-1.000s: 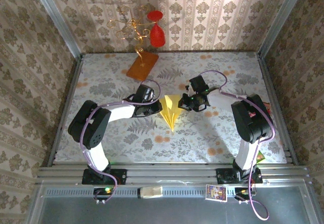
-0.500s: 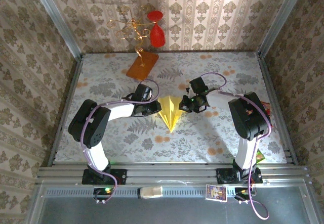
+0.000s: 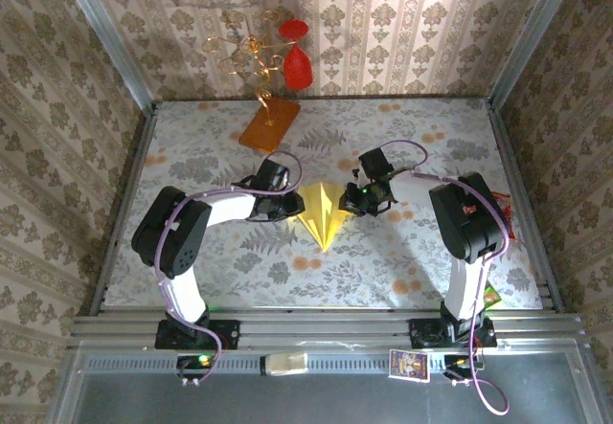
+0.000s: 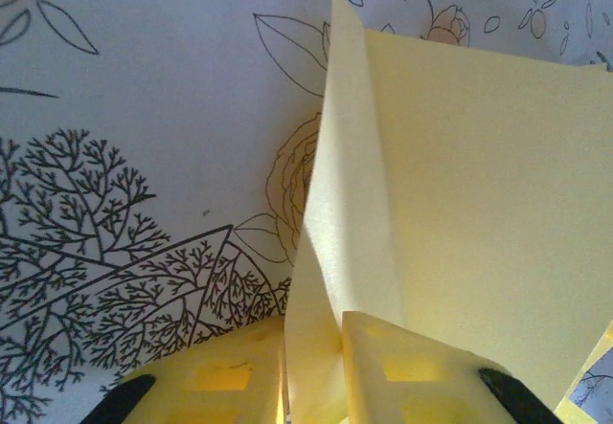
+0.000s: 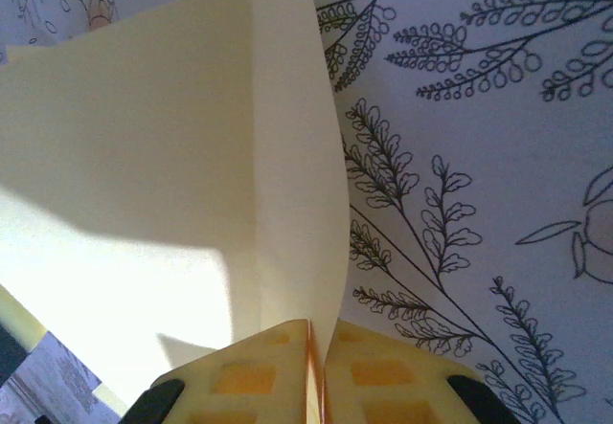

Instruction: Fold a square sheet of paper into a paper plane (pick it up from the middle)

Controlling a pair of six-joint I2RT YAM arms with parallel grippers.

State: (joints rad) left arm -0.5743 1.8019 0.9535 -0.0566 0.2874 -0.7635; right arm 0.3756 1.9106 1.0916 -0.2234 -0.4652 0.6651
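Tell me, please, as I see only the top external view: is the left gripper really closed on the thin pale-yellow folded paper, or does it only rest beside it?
Observer: Neither, it is a little open around it. In the left wrist view, the left gripper has a folded flap of the thin pale-yellow folded paper between its two parted fingers.
Operator: And on the other side?
Observer: In the right wrist view, the right gripper is shut on the paper's edge. A straight crease runs away from the fingers, and the narrow strip to the right of the crease goes in between them.
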